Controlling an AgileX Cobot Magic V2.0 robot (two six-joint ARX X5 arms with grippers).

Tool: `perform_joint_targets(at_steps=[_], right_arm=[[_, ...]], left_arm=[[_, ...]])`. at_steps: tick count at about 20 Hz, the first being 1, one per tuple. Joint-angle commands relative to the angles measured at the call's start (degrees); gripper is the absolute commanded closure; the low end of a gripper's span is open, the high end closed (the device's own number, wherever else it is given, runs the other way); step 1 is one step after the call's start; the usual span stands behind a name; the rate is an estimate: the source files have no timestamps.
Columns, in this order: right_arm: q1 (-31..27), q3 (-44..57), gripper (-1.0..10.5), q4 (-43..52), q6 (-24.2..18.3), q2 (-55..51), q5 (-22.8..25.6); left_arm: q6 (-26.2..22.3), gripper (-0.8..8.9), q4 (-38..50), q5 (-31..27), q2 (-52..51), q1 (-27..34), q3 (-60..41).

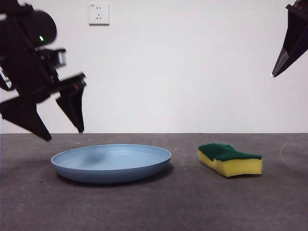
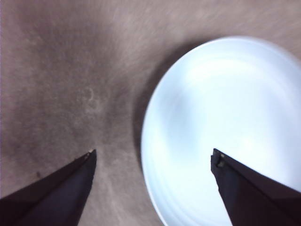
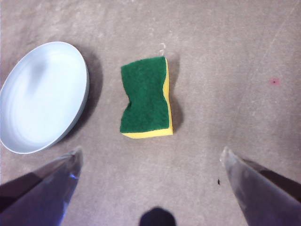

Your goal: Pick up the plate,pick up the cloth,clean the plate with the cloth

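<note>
The light-blue plate lies flat on the dark table, left of centre. My left gripper hangs open just above the plate's left rim; in the left wrist view the jaws straddle the plate's edge with nothing between them. The cloth, a yellow sponge with a green top, lies flat to the right of the plate. My right gripper is open high above the cloth, and only a black tip of it shows at the top right in the front view.
The grey table surface runs to a white wall with a socket. A gap of bare table separates plate and cloth.
</note>
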State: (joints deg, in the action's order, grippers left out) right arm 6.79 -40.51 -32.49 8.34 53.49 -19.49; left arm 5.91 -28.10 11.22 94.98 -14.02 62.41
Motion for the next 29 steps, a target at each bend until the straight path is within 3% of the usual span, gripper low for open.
perform_joint_targets(at_steps=[1, 7, 11, 16, 23, 29], right_arm=[[0.09, -0.26, 4.5, 0.39, 0.24, 0.13, 0.02], [0.09, -0.26, 4.5, 0.42, 0.24, 0.13, 0.04], [0.09, -0.26, 4.5, 0.5, 0.66, 0.13, 0.04], [0.66, -0.39, 4.5, 1.81, 0.59, 0.28, -0.04], [7.37, -9.11, 4.5, 2.01, -2.95, 9.66, 0.63], [12.35, -15.67, 5.1, 2.05, -8.74, 24.83, 8.17]], left_arm=[[-1.53, 4.06, 0.15, -0.63, 3.21, -0.55, -0.11], [-1.51, 4.2, 0.5, -0.68, 7.17, -0.63, -0.11], [-3.15, 8.27, 0.33, -0.63, 7.17, -0.9, -0.11], [-3.19, 8.22, 1.01, -0.66, 6.58, -1.4, 0.04], [-3.19, 8.22, -3.52, -0.7, -1.18, -3.08, 2.86], [-3.19, 8.22, -6.95, -0.72, -8.07, -4.0, 2.89]])
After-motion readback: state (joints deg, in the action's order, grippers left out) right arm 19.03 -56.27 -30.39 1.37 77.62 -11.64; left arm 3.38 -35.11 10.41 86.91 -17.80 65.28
